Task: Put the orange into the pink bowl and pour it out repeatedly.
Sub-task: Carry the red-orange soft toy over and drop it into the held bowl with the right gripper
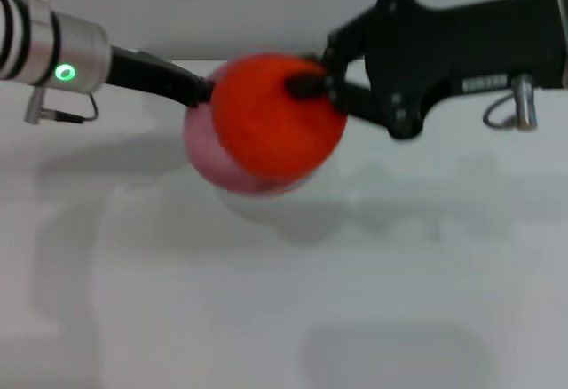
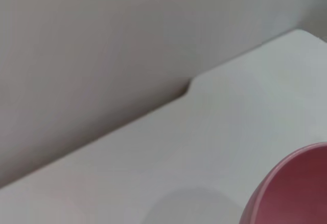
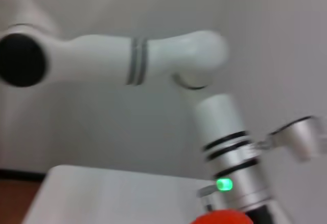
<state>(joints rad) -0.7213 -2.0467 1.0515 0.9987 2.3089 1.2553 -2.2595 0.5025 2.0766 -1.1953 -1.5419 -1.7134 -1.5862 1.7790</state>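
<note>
In the head view the orange is held above the table, right over the pink bowl. My right gripper comes in from the right and is shut on the orange, one black finger across its top. My left gripper reaches in from the left and is shut on the bowl's rim, holding it off the table. Much of the bowl is hidden behind the orange. The bowl's side shows in the left wrist view. The top of the orange shows at the edge of the right wrist view.
The white table lies below, with the shadows of the bowl and arms on it. Its far edge meets a pale wall. The left arm, with its green light, fills the right wrist view.
</note>
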